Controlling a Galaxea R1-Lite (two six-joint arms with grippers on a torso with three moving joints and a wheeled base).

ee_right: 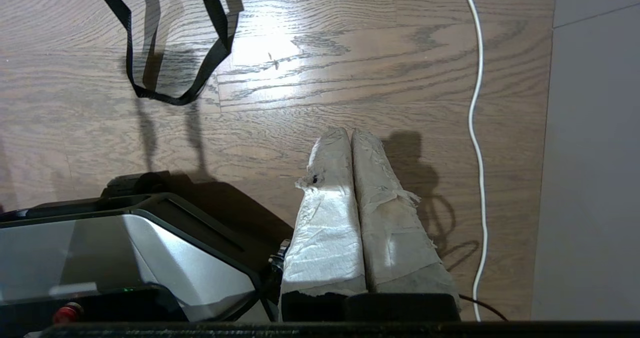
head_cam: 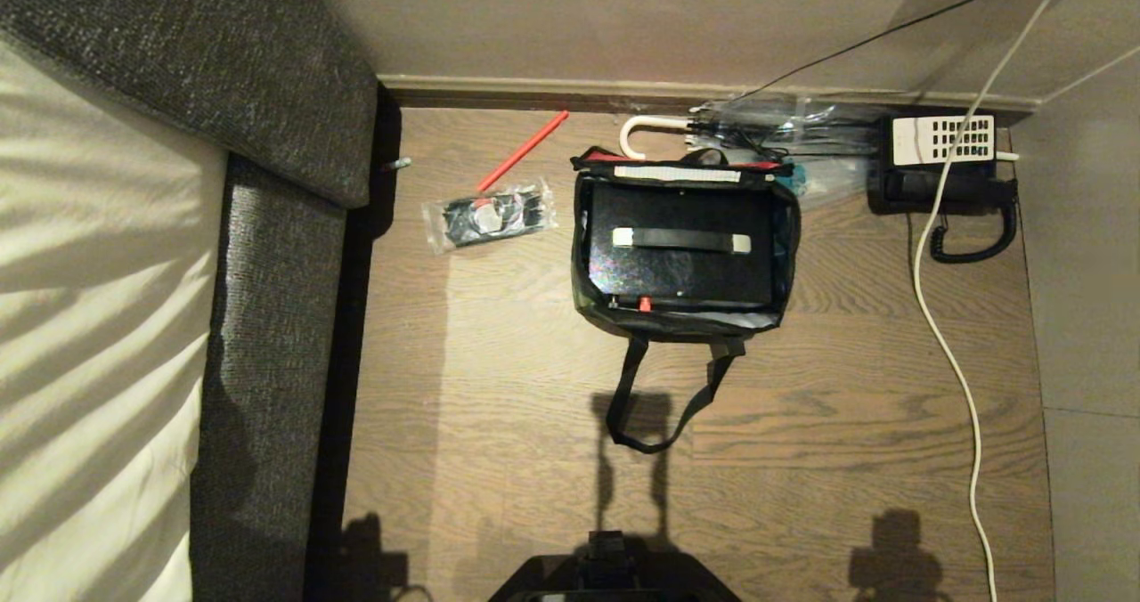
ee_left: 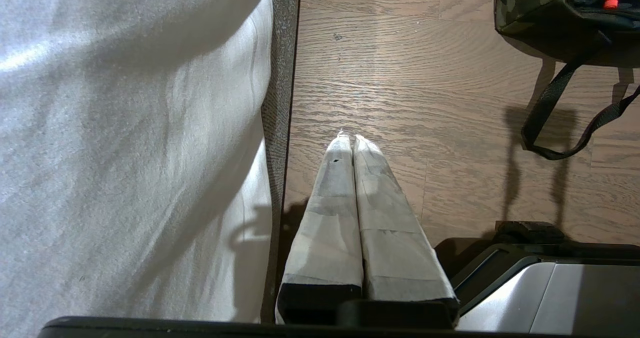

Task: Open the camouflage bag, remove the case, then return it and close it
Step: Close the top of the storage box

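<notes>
The camouflage bag (head_cam: 583, 255) lies open on the wooden floor, its flap folded back toward the wall and showing red lining. The black case (head_cam: 677, 277) rests flat inside it, strap handle (head_cam: 681, 239) up and small red latch (head_cam: 643, 303) on the near side. The bag's black strap (head_cam: 663, 406) trails toward me. Neither gripper shows in the head view. My left gripper (ee_left: 350, 137) hangs shut and empty above the floor beside the bed, with the bag's corner (ee_left: 525, 3) far ahead. My right gripper (ee_right: 350, 132) is shut and empty too, short of the strap (ee_right: 165, 95).
A bed with a grey frame (head_cam: 267, 317) fills the left. Near the wall lie a clear packet of black items (head_cam: 490, 215), a red stick (head_cam: 524, 150), an umbrella (head_cam: 641, 130) and a telephone (head_cam: 944, 161). A white cable (head_cam: 944, 335) runs down the right. My base (head_cam: 614, 575) is at the near edge.
</notes>
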